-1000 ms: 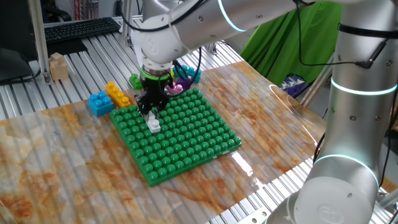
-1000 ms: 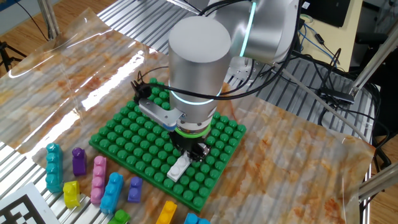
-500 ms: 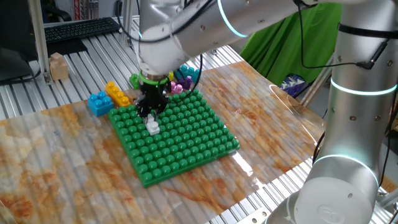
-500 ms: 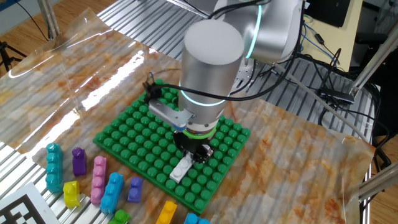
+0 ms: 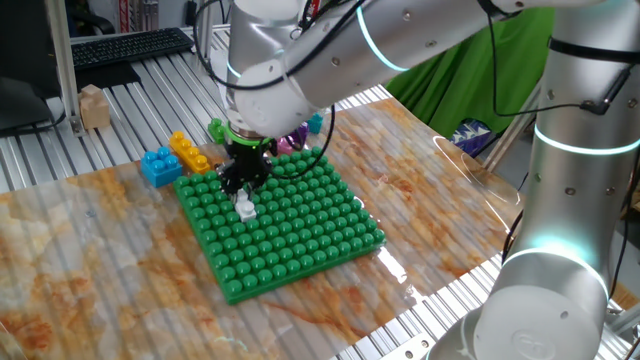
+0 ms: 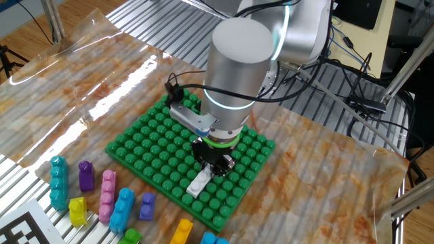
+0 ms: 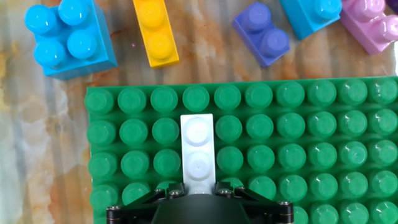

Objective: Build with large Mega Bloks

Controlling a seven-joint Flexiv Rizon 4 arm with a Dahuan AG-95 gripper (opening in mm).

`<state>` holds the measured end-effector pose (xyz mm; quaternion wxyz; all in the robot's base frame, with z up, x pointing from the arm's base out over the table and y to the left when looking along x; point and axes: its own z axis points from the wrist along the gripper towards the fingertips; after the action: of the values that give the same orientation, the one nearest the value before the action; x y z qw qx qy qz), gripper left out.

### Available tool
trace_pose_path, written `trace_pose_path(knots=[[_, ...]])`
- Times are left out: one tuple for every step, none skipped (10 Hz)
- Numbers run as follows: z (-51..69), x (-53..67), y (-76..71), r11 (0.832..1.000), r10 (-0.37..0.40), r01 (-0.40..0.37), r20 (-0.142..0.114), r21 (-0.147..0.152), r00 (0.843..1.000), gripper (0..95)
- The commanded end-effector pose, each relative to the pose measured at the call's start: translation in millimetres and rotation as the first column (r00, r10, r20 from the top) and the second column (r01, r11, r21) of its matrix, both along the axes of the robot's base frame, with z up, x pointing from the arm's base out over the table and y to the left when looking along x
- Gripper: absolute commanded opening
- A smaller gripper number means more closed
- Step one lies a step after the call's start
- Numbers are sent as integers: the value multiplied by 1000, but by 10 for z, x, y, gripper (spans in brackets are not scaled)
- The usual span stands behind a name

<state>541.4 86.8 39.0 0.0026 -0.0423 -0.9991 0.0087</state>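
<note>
My gripper (image 5: 243,186) is shut on a white brick (image 5: 245,207) that sits on the green studded baseplate (image 5: 300,225) near its left edge. The other fixed view shows the gripper (image 6: 213,165) over the white brick (image 6: 197,184) near the plate's (image 6: 149,146) front edge. In the hand view the jaws (image 7: 198,190) clasp the near end of the white brick (image 7: 198,148), which lies along one stud column of the plate (image 7: 311,155), two rows from its far edge.
Loose bricks lie off the plate: a blue one (image 7: 68,34), a yellow-orange one (image 7: 155,31), a purple one (image 7: 262,34), a teal one (image 7: 311,11) and a pink one (image 7: 367,25). More lie in a row at the plate's side (image 6: 108,195). A cardboard box (image 5: 94,105) stands at the far left.
The gripper with the white brick has shifted a little, and the green baseplate has slid along with it, to the right in the other fixed view.
</note>
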Motion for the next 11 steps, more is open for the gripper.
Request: trace_pose_path(knots=[[-189,14,5,1000,-10,9,-6,-9,1000,190],[-170,3,-1,999,7,-8,-24,-41,1000,380],[-132,-11,-11,998,32,-33,-16,-51,999,380],[-97,-27,-13,998,34,-35,-18,-44,999,380],[-47,-27,-23,998,29,-28,18,-55,999,380],[-7,-28,-36,1000,23,-22,26,-17,999,190],[27,-28,-45,999,24,-24,20,41,1000,0],[78,-39,-26,997,20,-20,-2,78,1000,0],[90,-43,-16,997,16,-16,0,79,1000,0],[87,-42,-17,998,17,-17,0,67,1000,0],[87,-41,-17,998,15,-15,1,68,1000,0]])
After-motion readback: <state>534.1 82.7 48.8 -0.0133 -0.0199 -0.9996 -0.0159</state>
